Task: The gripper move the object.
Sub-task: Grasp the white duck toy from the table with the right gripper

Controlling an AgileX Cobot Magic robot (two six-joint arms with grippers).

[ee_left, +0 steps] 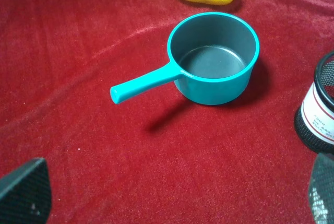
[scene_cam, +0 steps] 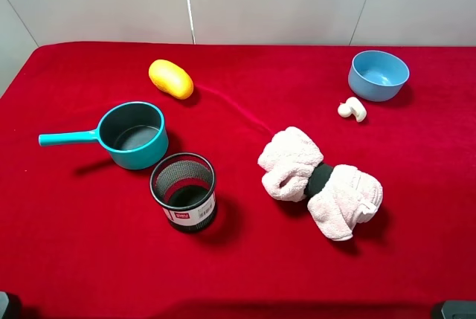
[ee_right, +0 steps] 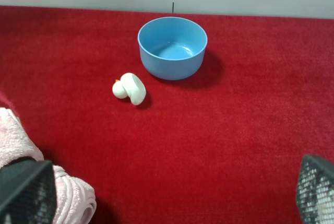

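The object point(scene_cam: 352, 109) is a tiny off-white toy duck lying on its side on the red cloth, just in front of the blue bowl point(scene_cam: 378, 75). In the right wrist view the object point(ee_right: 130, 88) lies well ahead of my right gripper point(ee_right: 171, 190). That gripper is open, its two mesh-patterned fingertips point(ee_right: 26, 190) far apart with nothing between them. My left gripper point(ee_left: 175, 192) is also open and empty, hovering short of the teal saucepan point(ee_left: 214, 59). In the exterior high view only dark corners of the arms show at the bottom edge.
A pink-white towel roll point(scene_cam: 320, 183) with a black band lies mid-right. A black mesh cup point(scene_cam: 184, 191) stands in front of the teal saucepan point(scene_cam: 134, 134). A yellow-orange oval point(scene_cam: 171, 79) sits at the back left. Grey wall panels rise behind the table's far edge.
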